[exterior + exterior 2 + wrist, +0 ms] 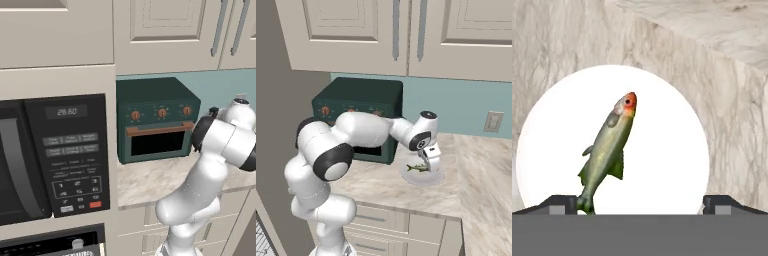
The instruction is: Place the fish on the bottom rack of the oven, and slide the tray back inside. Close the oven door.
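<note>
A small green-silver fish (pixel 607 150) with a red-orange head lies on a round white plate (pixel 672 150) on the marble counter. My gripper (pixel 640 205) hovers just above the plate's near side, open, with its tips wide apart and nothing between them. From the right base, the gripper (pixel 432 162) hangs over the fish (pixel 418 168) and the plate (pixel 421 182). The oven's black control strip (pixel 50 245) with a silver knob shows low on the left. A corner of a silver wire grid (pixel 260 232), apparently the bottom rack, lies at the lower left edge. The oven door is out of view.
A dark green toaster oven (pixel 356 115) stands on the counter just left of the plate, close to my forearm. A black microwave (pixel 50 155) with a keypad sits above the oven. Cream wall cabinets hang overhead. A wall outlet (pixel 492 121) is on the teal backsplash to the right.
</note>
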Tool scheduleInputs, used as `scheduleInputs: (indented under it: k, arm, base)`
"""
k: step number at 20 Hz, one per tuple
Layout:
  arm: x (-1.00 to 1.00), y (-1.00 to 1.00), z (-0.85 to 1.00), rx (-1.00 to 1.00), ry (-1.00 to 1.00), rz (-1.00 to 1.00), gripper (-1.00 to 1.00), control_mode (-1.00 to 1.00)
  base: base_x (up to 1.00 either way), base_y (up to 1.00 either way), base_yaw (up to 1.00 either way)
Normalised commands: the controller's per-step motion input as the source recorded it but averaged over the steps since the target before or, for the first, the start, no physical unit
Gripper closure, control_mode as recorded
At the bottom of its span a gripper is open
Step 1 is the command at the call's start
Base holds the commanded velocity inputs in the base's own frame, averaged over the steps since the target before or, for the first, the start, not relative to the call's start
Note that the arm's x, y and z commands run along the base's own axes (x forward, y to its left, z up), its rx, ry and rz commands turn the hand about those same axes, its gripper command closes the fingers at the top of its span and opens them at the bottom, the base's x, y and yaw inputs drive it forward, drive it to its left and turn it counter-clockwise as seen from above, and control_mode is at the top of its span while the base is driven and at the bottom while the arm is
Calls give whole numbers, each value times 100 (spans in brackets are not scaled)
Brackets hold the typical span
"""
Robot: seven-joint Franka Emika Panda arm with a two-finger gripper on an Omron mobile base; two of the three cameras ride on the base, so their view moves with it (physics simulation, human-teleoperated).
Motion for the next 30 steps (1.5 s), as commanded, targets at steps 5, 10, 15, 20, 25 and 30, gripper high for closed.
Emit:
scheduleInputs:
  k: [5, 10, 15, 20, 25, 30]
  arm:
    - [23, -7, -30, 5, 0, 0, -100, -100]
    - [15, 6, -41, 0, 1, -4, -100, -100]
    - [7, 21, -44, 0, 0, -9, -100, -100]
    - [17, 20, -40, 0, 1, -11, -100, -100]
    - [31, 3, -39, 0, 2, -9, -100, -100]
    - [36, 2, -37, 0, 1, -7, -100, -100]
  base:
    - [0, 0, 0]
    - [0, 0, 0]
    - [0, 0, 0]
    - [0, 0, 0]
    - [0, 0, 0]
    - [0, 0, 0]
